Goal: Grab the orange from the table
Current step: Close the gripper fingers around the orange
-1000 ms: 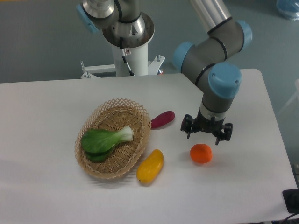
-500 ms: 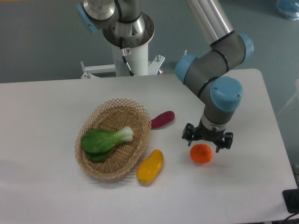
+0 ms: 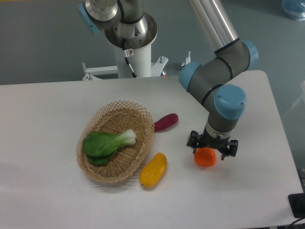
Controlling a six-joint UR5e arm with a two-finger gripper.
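The orange (image 3: 205, 158) is a small round bright-orange fruit lying on the white table (image 3: 47, 124), right of centre. My gripper (image 3: 211, 146) hangs straight above it, its black fingers open and spread to either side of the orange's top. The fingers overlap the upper edge of the orange and hide a little of it. The fingers are not closed on the fruit.
A wicker basket (image 3: 94, 171) with a green bok choy (image 3: 106, 142) sits left of centre. A yellow mango-like fruit (image 3: 153, 169) lies by the basket's front right. A purple sweet potato (image 3: 166, 121) lies behind it. The robot base (image 3: 131, 38) stands at the table's back edge.
My gripper has come down and slightly forward over the second, from behind and above the orange to directly over it. The orange and the other things have not moved.
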